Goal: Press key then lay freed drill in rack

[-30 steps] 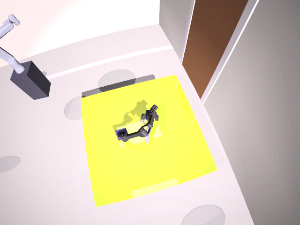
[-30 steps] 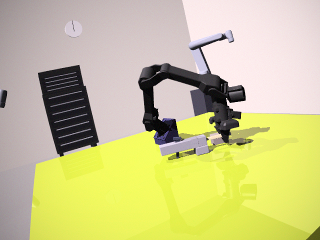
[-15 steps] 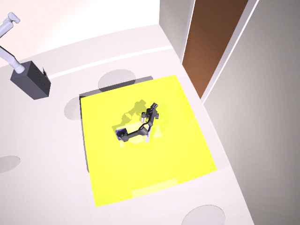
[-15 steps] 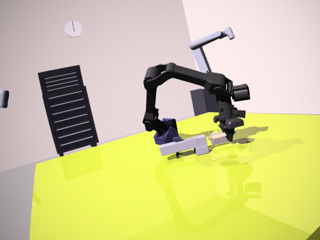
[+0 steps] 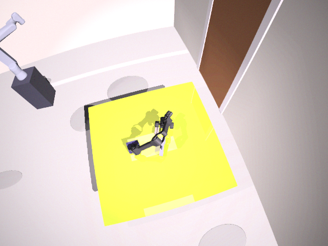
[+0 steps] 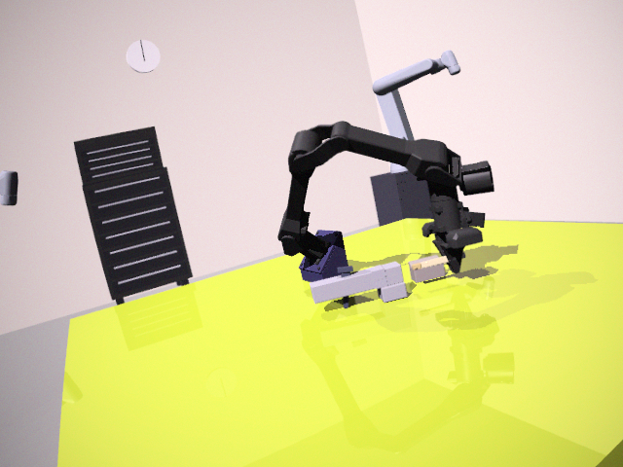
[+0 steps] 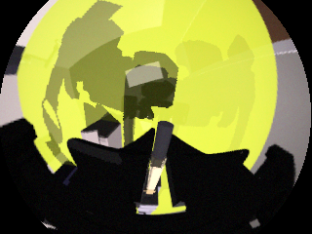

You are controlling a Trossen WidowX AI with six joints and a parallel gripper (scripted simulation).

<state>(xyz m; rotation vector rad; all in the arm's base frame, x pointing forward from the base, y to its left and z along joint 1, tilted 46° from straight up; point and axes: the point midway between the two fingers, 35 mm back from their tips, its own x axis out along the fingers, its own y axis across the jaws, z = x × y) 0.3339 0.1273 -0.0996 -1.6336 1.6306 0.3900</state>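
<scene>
My gripper (image 6: 451, 262) (image 7: 158, 132) (image 5: 159, 128) is shut on the drill (image 6: 424, 266) (image 7: 163, 132), a slim bar with a tan face and grey ends. It holds the drill low over the yellow table (image 6: 251, 377), roughly level and in line with the housing. The drill's near end stands a small gap away from the long pale grey housing (image 6: 354, 283) (image 7: 99, 134), which lies on the table beside the arm's blue base (image 6: 327, 253). A small stub (image 6: 345, 270), which may be the key, sits on top of the housing. A pale block (image 7: 146, 75) lies ahead of the fingers in the wrist view; I cannot tell whether it is the rack.
A black slatted cabinet (image 6: 131, 211) stands against the left wall. A dark box with a pale second arm (image 6: 397, 198) (image 5: 34, 87) stands behind the table. A brown door (image 5: 232, 44) is off to the right.
</scene>
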